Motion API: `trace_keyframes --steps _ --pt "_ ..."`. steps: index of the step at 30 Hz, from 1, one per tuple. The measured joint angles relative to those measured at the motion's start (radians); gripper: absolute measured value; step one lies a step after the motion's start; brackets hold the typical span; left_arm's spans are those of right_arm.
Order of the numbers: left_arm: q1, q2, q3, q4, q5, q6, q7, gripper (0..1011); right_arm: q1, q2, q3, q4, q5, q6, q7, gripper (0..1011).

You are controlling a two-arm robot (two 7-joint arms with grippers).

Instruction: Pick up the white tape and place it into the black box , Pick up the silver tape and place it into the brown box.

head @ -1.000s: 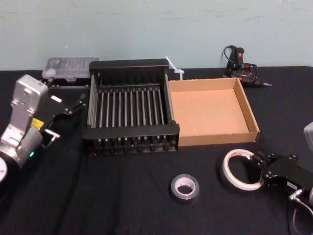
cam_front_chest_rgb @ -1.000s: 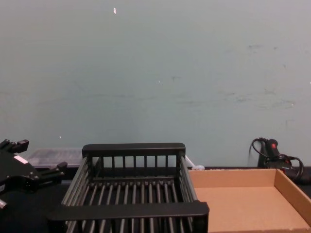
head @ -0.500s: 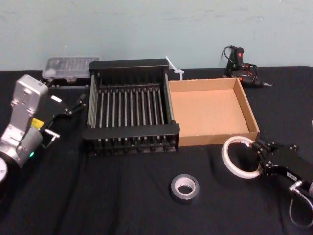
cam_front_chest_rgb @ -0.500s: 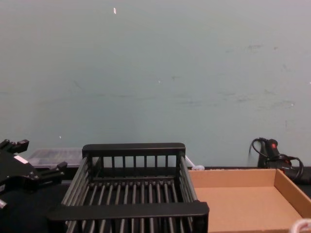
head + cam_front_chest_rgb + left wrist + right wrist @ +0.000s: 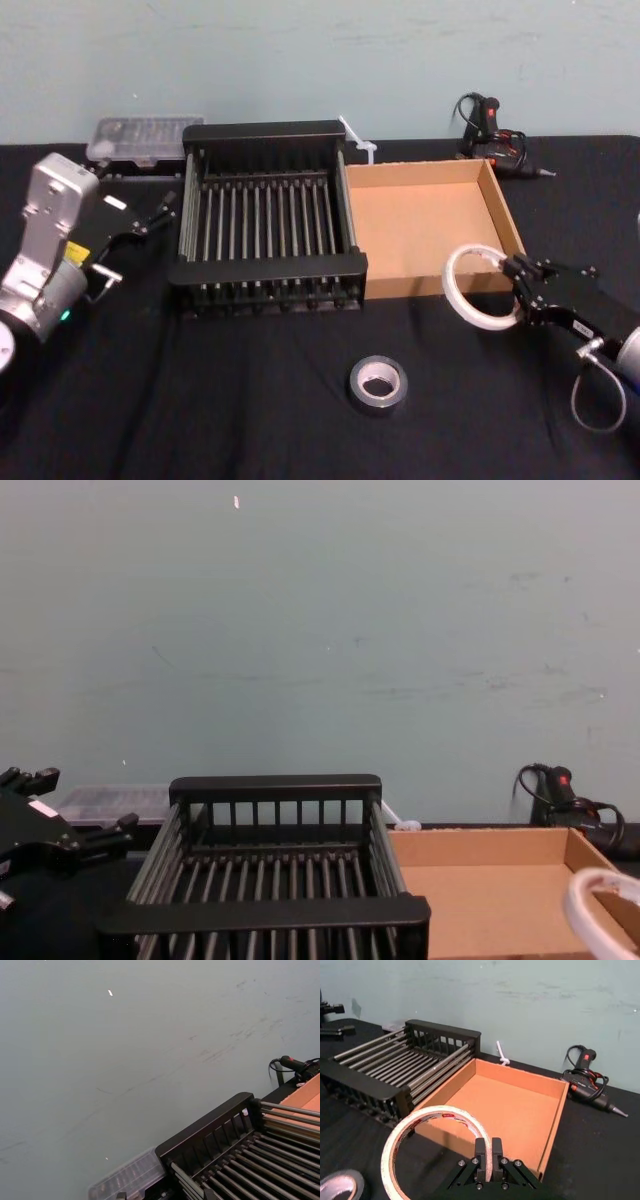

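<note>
The right gripper (image 5: 488, 1156), clamped on the white tape (image 5: 481, 288) held above the near right corner of the brown box (image 5: 430, 228), should carry it leftward, well clear of the rims, to the black box (image 5: 262, 218)

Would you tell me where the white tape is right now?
In the head view the white tape is on the right, shut in the right gripper, at the brown box's near edge.

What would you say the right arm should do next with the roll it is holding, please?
Probably carry it left toward the black box. The right end effector is shut on the white tape, lifted by the near wall of the brown box, which is meant for the silver tape.
</note>
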Motion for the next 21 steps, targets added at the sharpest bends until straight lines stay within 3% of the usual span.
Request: trace_keyframes --steps 21 --pt "0.000 0.000 0.000 0.000 0.000 0.000 0.000 1001 0.133 -0.036 -0.056 0.088 0.010 0.001 0.008 77"
